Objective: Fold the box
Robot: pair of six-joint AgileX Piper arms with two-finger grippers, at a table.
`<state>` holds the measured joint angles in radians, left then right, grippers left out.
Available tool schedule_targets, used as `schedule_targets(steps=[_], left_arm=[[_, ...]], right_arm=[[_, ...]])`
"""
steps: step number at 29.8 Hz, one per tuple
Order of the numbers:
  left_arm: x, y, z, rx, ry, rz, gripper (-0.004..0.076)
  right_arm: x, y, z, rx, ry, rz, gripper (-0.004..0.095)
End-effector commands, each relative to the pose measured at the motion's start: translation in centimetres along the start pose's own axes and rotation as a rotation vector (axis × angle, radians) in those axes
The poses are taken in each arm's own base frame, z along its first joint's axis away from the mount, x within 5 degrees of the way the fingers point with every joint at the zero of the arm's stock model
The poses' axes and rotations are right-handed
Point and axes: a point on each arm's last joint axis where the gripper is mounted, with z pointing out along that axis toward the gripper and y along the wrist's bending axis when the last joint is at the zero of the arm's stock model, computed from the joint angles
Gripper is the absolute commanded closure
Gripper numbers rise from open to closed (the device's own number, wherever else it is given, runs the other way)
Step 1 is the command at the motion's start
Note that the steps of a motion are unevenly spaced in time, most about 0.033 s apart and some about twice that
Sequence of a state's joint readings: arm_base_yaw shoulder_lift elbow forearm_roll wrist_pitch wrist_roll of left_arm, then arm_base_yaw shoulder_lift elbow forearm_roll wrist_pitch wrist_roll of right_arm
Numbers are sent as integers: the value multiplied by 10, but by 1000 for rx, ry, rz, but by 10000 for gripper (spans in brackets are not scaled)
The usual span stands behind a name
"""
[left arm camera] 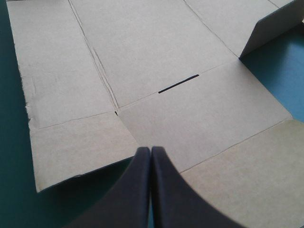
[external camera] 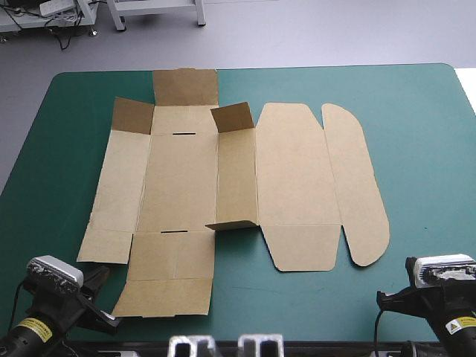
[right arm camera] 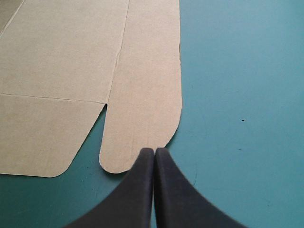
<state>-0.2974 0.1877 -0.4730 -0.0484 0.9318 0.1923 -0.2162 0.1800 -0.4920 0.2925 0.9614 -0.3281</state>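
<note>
Brown cut-board box lies mostly flat on the teal-green bench, one long wall raised near its centre. With black fingers pressed together and empty, the left hand points at its near left panels. The right hand, likewise closed, sits by the rounded flap at its near end.

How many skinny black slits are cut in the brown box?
2. The far slit is at the far end of the box's wide panel. The near slit is at that panel's end nearest the robot. The raised flaps might hide more.
</note>
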Motion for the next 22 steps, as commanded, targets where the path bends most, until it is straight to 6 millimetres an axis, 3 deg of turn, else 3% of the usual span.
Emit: schedule_targets(steps=[1,15,22], left_arm=[[-12,1,-3,0,-79,-5,733],[-12,3,-3,-17,-71,13,733],[-26,3,-16,-10,-114,0,733]], right_arm=[[-12,0,-4,2,-71,-3,921],[-12,-1,-4,7,-73,-5,921],[-12,-1,-4,8,-77,-5,921]])
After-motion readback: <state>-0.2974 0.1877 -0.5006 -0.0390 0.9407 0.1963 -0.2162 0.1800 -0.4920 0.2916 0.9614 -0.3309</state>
